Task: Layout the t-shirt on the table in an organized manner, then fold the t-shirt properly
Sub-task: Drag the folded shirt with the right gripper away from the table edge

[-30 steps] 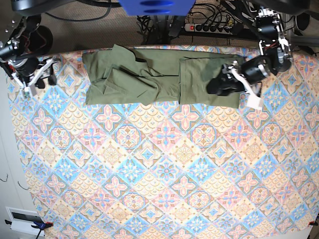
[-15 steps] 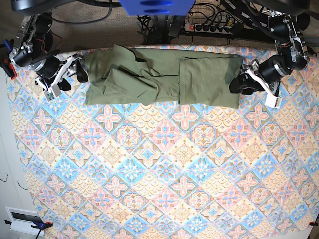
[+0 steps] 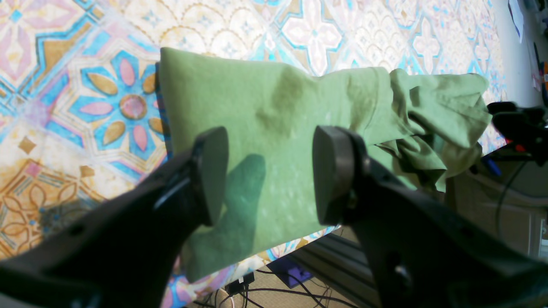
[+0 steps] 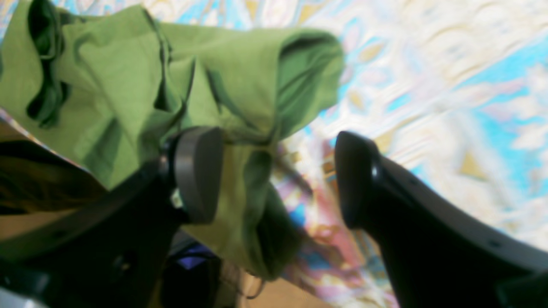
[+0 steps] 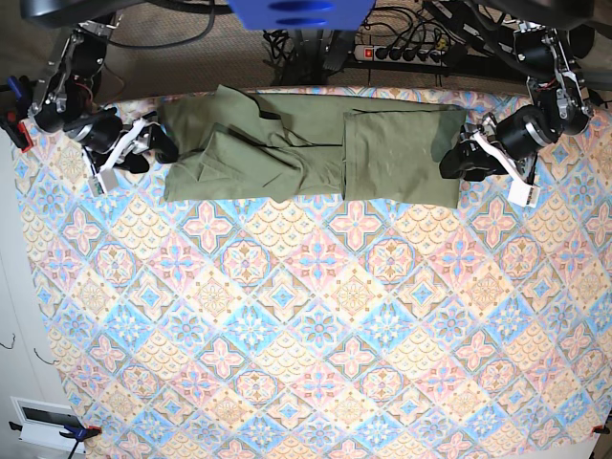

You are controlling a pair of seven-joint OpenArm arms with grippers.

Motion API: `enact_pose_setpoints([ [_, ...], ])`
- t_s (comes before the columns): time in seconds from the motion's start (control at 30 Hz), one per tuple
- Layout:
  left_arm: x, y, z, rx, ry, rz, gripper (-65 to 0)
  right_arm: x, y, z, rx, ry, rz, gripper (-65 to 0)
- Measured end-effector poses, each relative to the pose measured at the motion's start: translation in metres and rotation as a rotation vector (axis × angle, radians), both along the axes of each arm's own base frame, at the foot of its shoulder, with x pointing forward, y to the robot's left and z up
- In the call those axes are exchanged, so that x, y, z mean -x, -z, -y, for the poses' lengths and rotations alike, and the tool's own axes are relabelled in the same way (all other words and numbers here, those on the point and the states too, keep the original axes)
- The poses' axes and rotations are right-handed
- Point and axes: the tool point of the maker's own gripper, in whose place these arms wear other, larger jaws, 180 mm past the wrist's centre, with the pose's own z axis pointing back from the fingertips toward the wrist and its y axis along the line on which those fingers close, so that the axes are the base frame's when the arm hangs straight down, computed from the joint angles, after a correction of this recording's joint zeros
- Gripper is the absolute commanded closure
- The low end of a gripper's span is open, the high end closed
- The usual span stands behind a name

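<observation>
The olive-green t-shirt (image 5: 287, 143) lies folded in a long band along the table's (image 5: 316, 316) far edge; its left half is wrinkled and its right part is a flat rectangle. My left gripper (image 5: 452, 160) is open at the shirt's right end. In the left wrist view its jaws (image 3: 269, 175) stand apart just above the flat cloth (image 3: 265, 107). My right gripper (image 5: 158, 143) is open at the shirt's left end. In the right wrist view (image 4: 278, 175) its jaws straddle the bunched cloth (image 4: 128, 72) at the table edge.
A power strip with cables (image 5: 402, 50) and a blue mount (image 5: 296, 11) lie beyond the table's far edge. A white box (image 5: 43, 421) sits off the lower left corner. A metal rail (image 3: 325, 256) runs under the far edge.
My left gripper drew back from over the shirt's right part to its right end. My right gripper moved in from the far left to the shirt's left end. The shirt lies as before.
</observation>
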Motion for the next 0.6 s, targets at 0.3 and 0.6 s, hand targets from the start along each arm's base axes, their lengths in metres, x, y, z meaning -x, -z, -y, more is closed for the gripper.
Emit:
enact_pose_setpoints([
  [0.3, 0.0, 0.0, 0.001, 0.001, 0.002, -0.001, -31.8, -0.019, 0.011, -0.023, -0.059, -0.039, -0.017, -40.4],
  [0.6, 0.0, 0.0, 0.0, 0.0, 0.001, -0.002, -31.8, -0.01, 0.027, -0.05, -0.12, -0.073, -0.069, -40.1],
])
